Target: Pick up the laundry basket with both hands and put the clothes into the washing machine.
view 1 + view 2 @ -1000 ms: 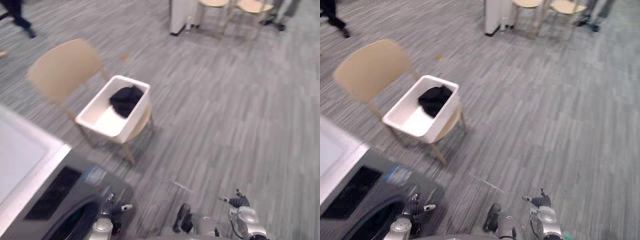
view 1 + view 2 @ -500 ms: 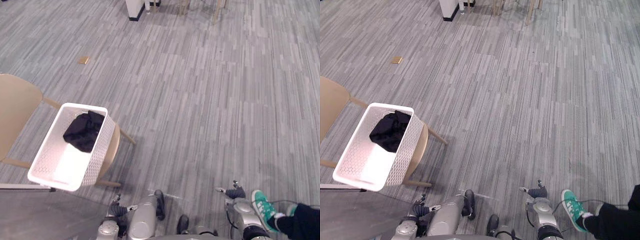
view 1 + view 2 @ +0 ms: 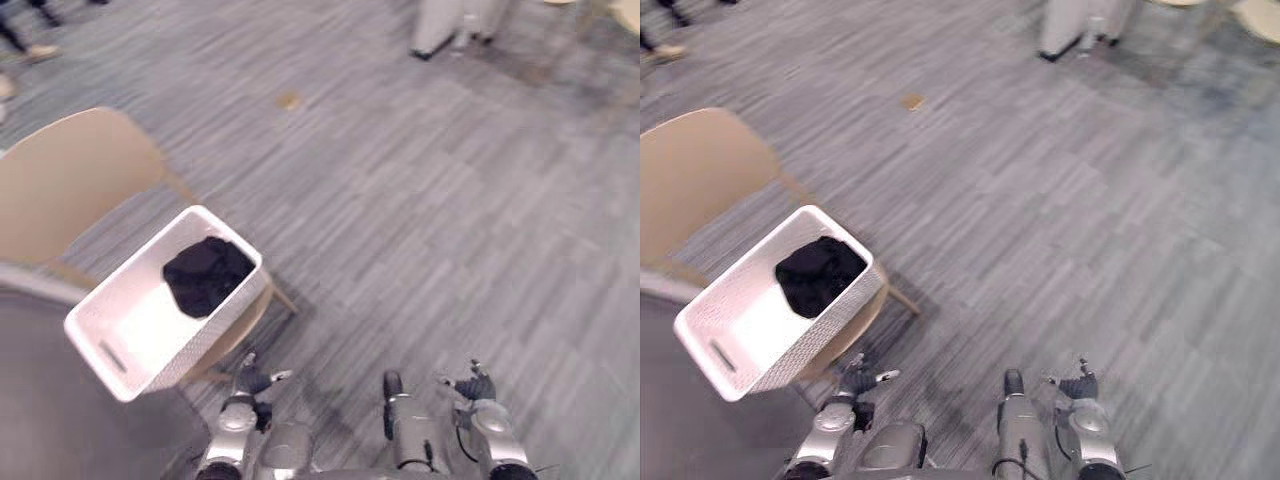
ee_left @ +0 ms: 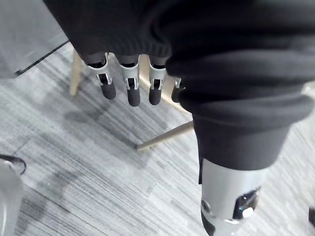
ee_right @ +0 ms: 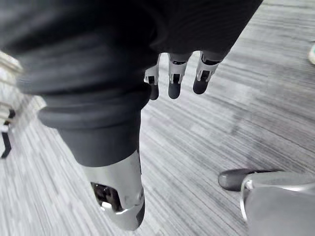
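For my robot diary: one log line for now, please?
basket: on chair, holds dark clothes | left hand: open, empty | right hand: open, empty

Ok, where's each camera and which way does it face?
Left eye view: head, facing down; laundry basket with clothes on a chair at left, left hand and right hand at the bottom.
Right eye view: beside it, same scene and hands.
Left wrist view: left wrist, along straight fingers toward a chair leg.
Right wrist view: right wrist, along straight fingers toward the floor.
Shared: both eyes see the basket; left wrist and eyes see the chair.
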